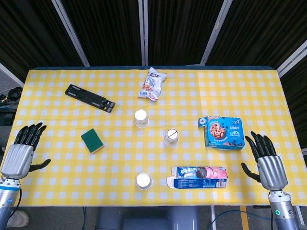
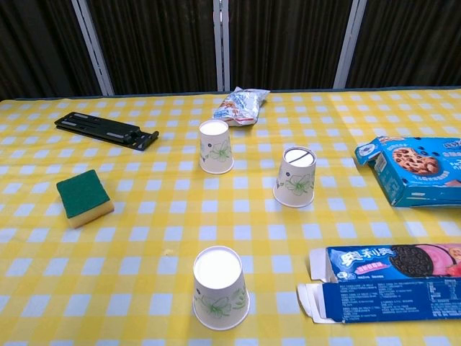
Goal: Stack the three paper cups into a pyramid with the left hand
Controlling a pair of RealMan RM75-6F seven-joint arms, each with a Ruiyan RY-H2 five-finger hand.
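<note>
1. So, three paper cups are sitting upside down and well apart on the yellow checked table (image 1: 57, 96): the far cup (image 2: 215, 146) is standing nearest the snack bag, the middle cup (image 2: 296, 176) is sitting off to its right, and the near cup (image 2: 220, 287) is waiting at the front edge.
2. Nothing is getting stacked yet, none of the cups are touching.
3. Over at the table's left edge the left hand (image 1: 20, 152) is hovering with fingers spread and holding nothing, well away from every cup.
4. Same deal for the right hand (image 1: 266, 160): it's hanging at the right edge, fingers apart, gripping nothing, just near the blue cookie box (image 2: 414, 168).
5. Other stuff lying around: a green sponge (image 2: 85, 197), a black bracket (image 2: 106, 129), a snack bag (image 2: 241, 105), and an opened Oreo box (image 2: 389, 281) sitting right of the near cup.
</note>
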